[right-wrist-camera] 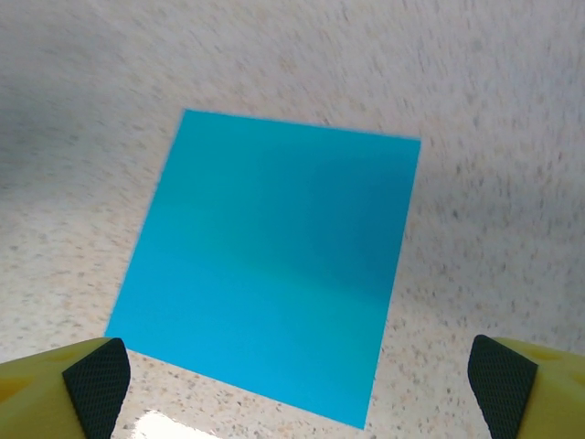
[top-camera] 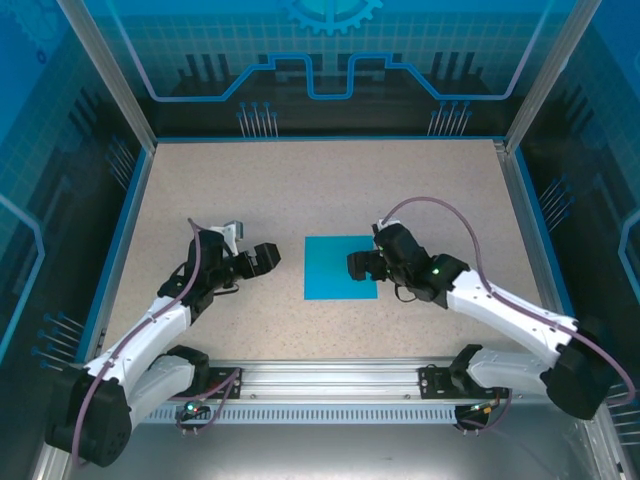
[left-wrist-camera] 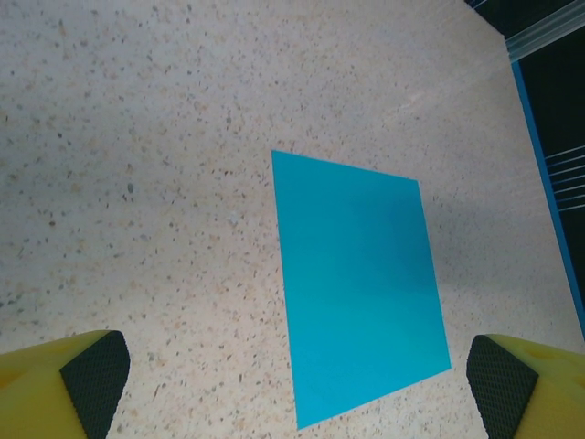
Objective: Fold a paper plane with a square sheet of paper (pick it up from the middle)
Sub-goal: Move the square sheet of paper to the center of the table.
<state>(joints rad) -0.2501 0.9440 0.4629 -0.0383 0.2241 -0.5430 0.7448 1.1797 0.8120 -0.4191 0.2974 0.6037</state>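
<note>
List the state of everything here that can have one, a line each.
square sheet of paper: lying flat on the table, unfolded, not held.
left gripper: open, empty, clear of the paper on its left side.
right gripper: open, empty, at the paper's right edge.

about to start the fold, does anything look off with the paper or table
Nothing stands out. The square sheet of paper lies flat on the table, uncreased, with no tears or curled corners visible.
</note>
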